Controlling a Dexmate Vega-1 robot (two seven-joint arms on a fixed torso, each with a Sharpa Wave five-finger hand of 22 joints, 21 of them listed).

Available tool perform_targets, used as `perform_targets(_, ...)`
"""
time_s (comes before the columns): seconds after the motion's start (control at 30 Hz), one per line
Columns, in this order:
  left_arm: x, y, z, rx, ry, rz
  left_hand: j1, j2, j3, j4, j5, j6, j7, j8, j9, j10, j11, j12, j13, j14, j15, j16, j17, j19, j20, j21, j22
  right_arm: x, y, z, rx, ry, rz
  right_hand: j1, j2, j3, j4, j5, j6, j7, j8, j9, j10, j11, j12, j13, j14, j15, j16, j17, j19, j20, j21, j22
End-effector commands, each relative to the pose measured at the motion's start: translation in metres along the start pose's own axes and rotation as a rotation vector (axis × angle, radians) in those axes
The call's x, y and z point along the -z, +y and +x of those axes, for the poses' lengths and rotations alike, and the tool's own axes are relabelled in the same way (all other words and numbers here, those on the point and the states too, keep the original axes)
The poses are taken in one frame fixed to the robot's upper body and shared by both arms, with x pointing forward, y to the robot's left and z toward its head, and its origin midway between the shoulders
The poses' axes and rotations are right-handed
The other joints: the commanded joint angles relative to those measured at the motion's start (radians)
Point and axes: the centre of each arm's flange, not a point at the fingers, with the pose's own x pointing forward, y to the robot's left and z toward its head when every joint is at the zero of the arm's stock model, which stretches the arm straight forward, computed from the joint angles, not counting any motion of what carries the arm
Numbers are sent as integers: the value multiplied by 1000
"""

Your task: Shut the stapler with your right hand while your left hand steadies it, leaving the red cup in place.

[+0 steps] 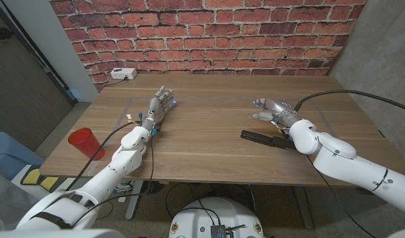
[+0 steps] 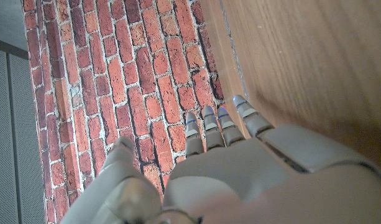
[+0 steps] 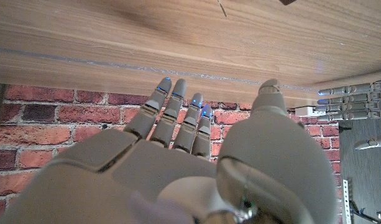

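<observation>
The stapler [image 1: 263, 139] lies on the wooden table [image 1: 209, 142] right of centre, a dark bar running left to right; its right end sits just beside the right wrist, and the right hand [image 1: 271, 110] reaches past it toward the far side, so the stapler lies on the near side of that hand; the fingers [image 3: 178, 112] are straight and a little apart, holding nothing. The left hand [image 1: 159, 106] is over the left half of the table, well apart from the stapler, fingers [image 2: 209, 127] stretched toward the brick wall [image 1: 209, 33], also holding nothing. The red cup [image 1: 85, 143] stands upright near the table's near left edge, left of the left arm. A white box [image 1: 123, 74] sits at the far left corner.
</observation>
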Motion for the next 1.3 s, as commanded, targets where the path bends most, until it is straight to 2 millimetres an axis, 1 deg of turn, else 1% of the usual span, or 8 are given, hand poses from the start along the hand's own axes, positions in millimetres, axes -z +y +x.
perform_targets(0.03, -3, -3, 1, -14, 4, 33, 7, 6, -2, -5, 2, 13, 2, -1, 4, 7, -5, 3, 1, 6, -16, 5, 1, 3, 0, 2, 2, -2, 0, -5, -26, 11, -38, 14, 0, -1, -5, -1, 5, 0, 0, 3, 10, 0, 11, 3, 5, -164, 9, 6, 6, 8, 3, 2)
perform_targets(0.47, 1, -5, 6, -4, -2, 19, 20, 12, 4, -13, 3, 16, 1, -1, 4, 12, -5, 4, 1, 9, -19, 5, 0, 5, -5, 2, 1, -3, 2, -10, -17, 18, -91, 19, -1, 1, -7, -1, -10, 17, -8, 3, 23, 4, 13, 7, 13, -165, 21, 18, 9, 10, 2, 2)
perform_targets(0.63, 3, -4, 6, -4, 1, 19, 34, 22, 11, -19, 3, 14, 0, -2, 4, 13, -5, 4, 1, 9, -20, 4, 0, 5, -4, 2, 1, -4, 3, -11, -20, 19, -97, 20, -2, 1, -8, -1, 1, 2, -5, 3, 33, -3, 16, 9, 14, -164, 27, 25, 8, 11, 2, 2)
perform_targets(0.77, 4, -2, 7, 10, 12, 37, 48, 31, 19, -25, 3, 9, 0, -4, 4, 10, -4, 3, 1, 4, -20, 2, -1, 4, -5, 1, 1, -8, 6, -11, -39, 17, -121, 23, -4, 1, -9, -1, -9, 9, -10, 3, 33, -2, 15, 12, 13, -165, 30, 30, 10, 13, 2, 2)
perform_targets(0.87, 5, -3, 7, 10, 11, 32, 59, 37, 25, -31, 1, 6, -1, -5, 4, 3, 0, 0, 1, 0, -19, 0, -1, -1, -4, -1, 1, -10, 8, -11, -45, 9, -132, 21, -6, 0, -7, -1, 17, -17, 0, 4, 35, -5, 15, 14, 6, -165, 29, 33, 12, 12, 3, 3)
perform_targets(1.0, 5, -3, 7, 11, 11, 32, 63, 38, 27, -34, 1, 5, -2, -5, 4, 2, 0, 0, 1, -2, -17, 0, -2, -2, -4, -1, 1, -13, 9, -11, -46, 3, -144, 18, -3, 0, -3, -1, 68, -36, 18, 6, 42, -12, 15, 19, 1, -165, 29, 40, 45, 6, 15, 6)
perform_targets(1.23, 5, -1, 7, 3, 7, 26, 69, 39, 29, -38, -1, 3, -2, -6, 4, 3, -2, 0, 1, -1, -17, 0, -2, -1, -5, -1, 1, -17, 11, -12, -54, 0, -167, 21, 1, 3, -4, -1, 79, -33, 17, 7, 54, -11, 18, 25, 17, -167, 45, 55, 95, -29, 34, 10)
perform_targets(1.3, 5, -1, 7, 3, 6, 22, 71, 39, 29, -39, -1, 3, -2, -6, 4, 3, -1, 0, 1, 0, -18, 1, -2, -2, -4, -1, 1, -18, 12, -12, -58, 0, -172, 22, 2, 4, -4, -1, 79, -33, 17, 7, 54, -11, 18, 26, 18, -166, 47, 57, 100, -32, 36, 10)
